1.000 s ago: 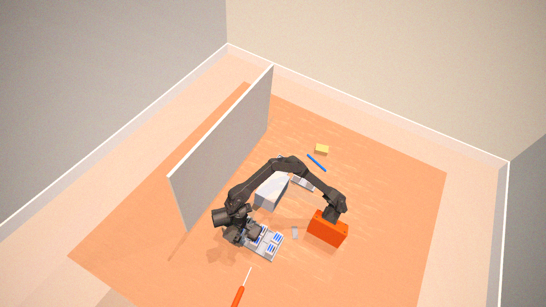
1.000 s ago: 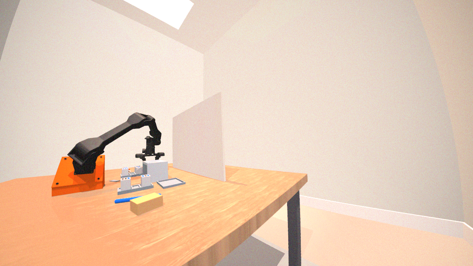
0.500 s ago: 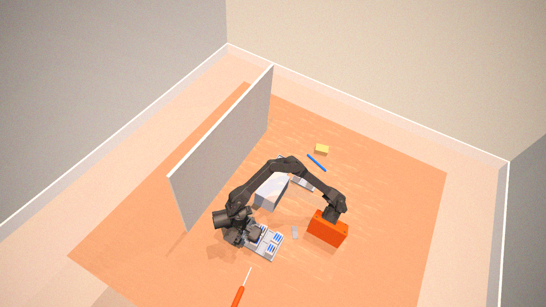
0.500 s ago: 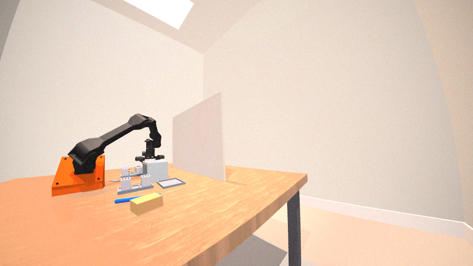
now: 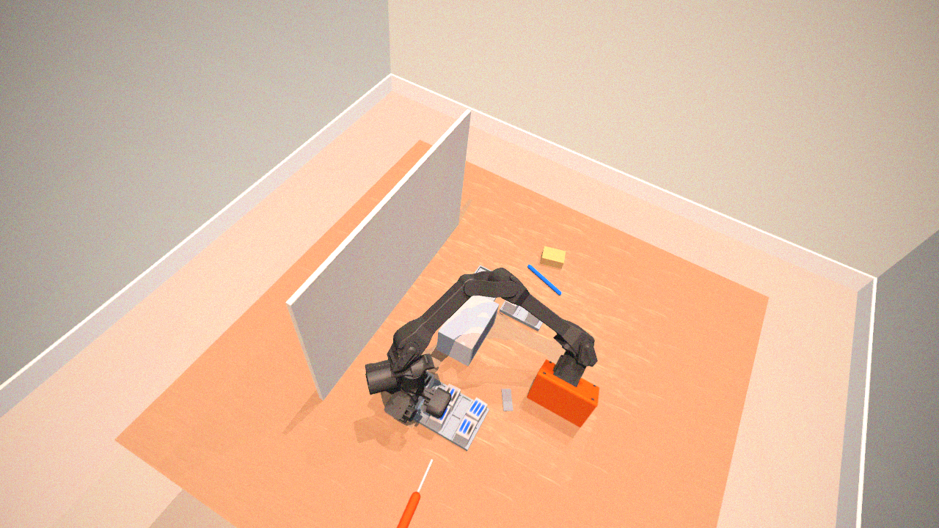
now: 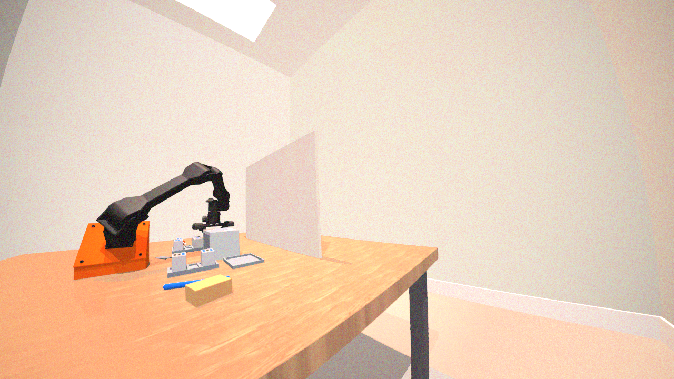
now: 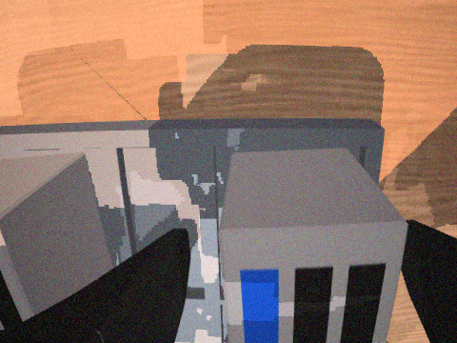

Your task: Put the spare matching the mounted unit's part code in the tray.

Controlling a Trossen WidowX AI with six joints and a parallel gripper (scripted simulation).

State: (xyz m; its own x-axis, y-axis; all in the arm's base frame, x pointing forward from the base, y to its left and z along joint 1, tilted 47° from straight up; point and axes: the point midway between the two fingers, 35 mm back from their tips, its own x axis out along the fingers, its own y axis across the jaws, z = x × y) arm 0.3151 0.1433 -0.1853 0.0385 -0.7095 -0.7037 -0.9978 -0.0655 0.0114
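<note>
Where the gripper [image 5: 426, 405] [image 6: 212, 226] [image 7: 293, 239] hangs wide, ungrasping, about the blue-black-black spare [image 7: 314, 191] in the rack's [image 5: 446, 437] [image 6: 186, 250] [image 7: 267, 124] end compartment, principal hazard: off-centre descent, finger snagging and tipping it. Code match: unverifiable.

Claw [image 5: 425, 408] [image 6: 212, 230] [image 7: 293, 239] pointing down — fingers apart — arm [image 5: 436, 314] [image 6: 165, 188] arched.
</note>
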